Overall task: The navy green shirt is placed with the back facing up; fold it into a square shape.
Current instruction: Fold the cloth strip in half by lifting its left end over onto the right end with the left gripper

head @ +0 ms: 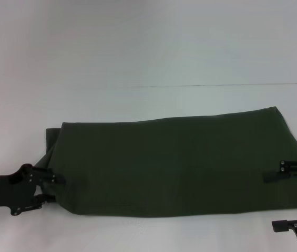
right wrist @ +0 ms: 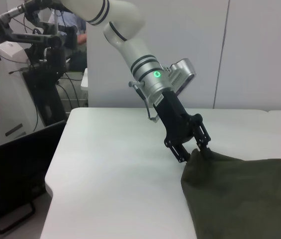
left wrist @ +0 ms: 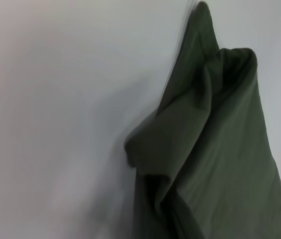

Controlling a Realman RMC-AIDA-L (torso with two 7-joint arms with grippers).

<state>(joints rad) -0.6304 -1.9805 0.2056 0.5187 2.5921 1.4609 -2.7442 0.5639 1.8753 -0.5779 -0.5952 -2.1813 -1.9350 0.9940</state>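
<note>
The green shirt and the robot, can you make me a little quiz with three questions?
1. True or false: the navy green shirt lies on a white table.
2. Which gripper pinches the shirt's edge? A) left gripper B) right gripper
3. Fill in: the right gripper is ____ at the shirt's other end.

Key: 1 true. 2 A: the right wrist view shows it shut on a raised corner. 3 open: one finger lies over the cloth, one off it.
</note>
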